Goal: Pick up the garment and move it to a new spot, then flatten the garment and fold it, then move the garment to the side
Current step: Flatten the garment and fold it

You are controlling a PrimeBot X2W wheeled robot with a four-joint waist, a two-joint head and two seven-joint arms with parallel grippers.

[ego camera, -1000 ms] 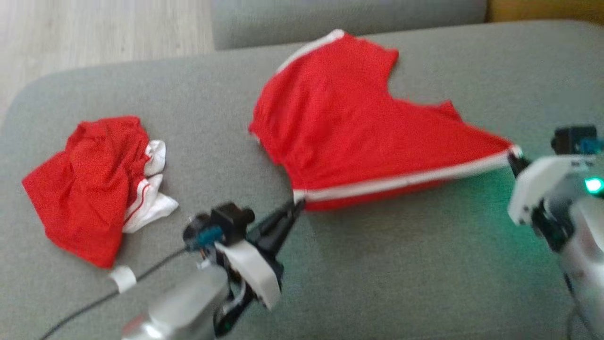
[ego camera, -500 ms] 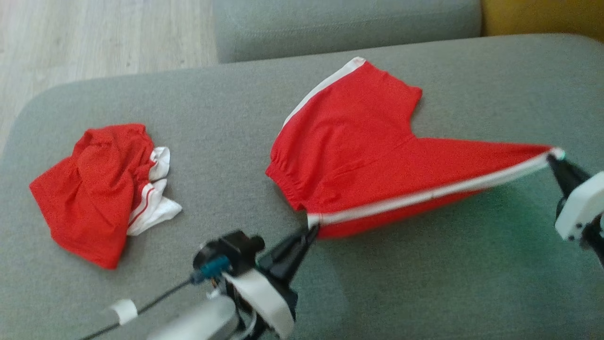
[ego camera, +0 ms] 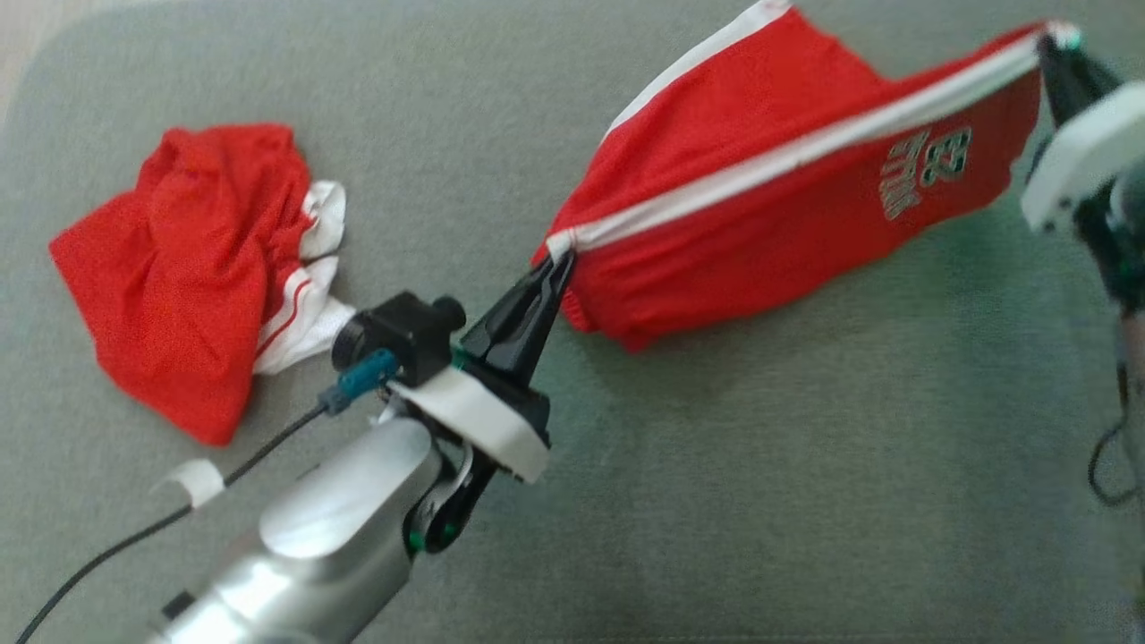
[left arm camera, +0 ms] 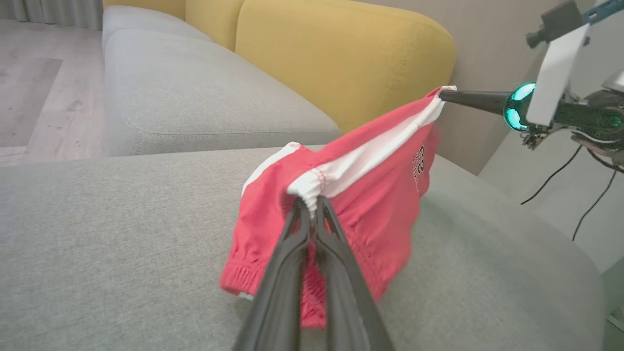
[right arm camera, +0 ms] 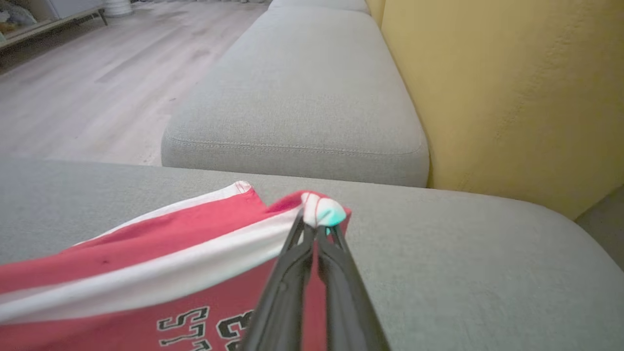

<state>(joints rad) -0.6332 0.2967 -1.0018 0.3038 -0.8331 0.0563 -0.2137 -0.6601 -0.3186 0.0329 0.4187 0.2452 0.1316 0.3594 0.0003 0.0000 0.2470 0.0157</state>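
The garment, red shorts with a white side stripe and dark printed lettering, hangs lifted and stretched above the grey cushion. My left gripper is shut on the waistband corner of the garment, fingers pinching the white stripe's end. My right gripper is shut on the other end of the stripe, at the hem corner of the garment. The right gripper also shows in the left wrist view. The far leg still rests on the cushion.
A second red and white garment lies crumpled on the cushion's left part. A yellow backrest stands behind, another grey seat cushion beyond, and wooden floor to the side. A black cable trails from my left arm.
Both grippers have raised the garment, turning up its lettered side. The right gripper rose and went farther out. The head camera has tilted down, shifting the whole picture.
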